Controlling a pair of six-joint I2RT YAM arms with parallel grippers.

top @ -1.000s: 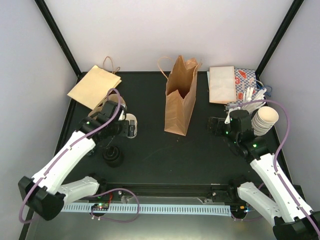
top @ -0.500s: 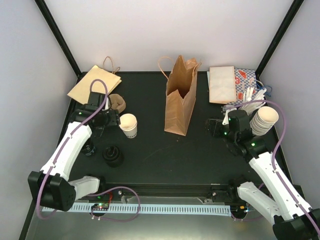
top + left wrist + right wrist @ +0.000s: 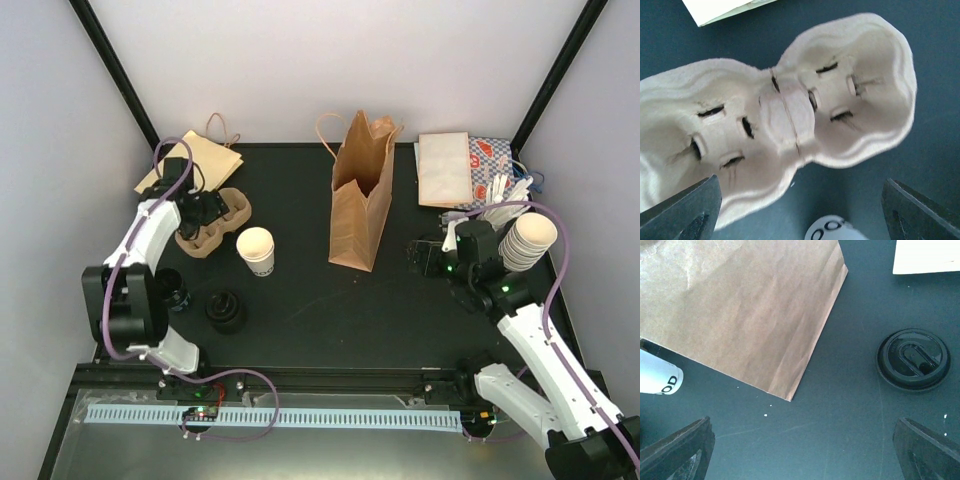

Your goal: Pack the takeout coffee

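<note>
Left gripper (image 3: 203,212), spread wide and empty, had swung from the takeout coffee (image 3: 257,249) to the cup carrier (image 3: 232,208); right gripper (image 3: 425,257) likewise gaped empty, coffee unpacked.

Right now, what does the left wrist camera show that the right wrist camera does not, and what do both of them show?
Only the left wrist view: the brown cup carrier, with both of its pockets empty, and a corner of a pale flat paper item.

Only the right wrist view: the brown paper bag, a black lid lying on the table, and a pale flat sheet at the top edge.

Both views: part of the white paper cup with dark print, and the dark table.
</note>
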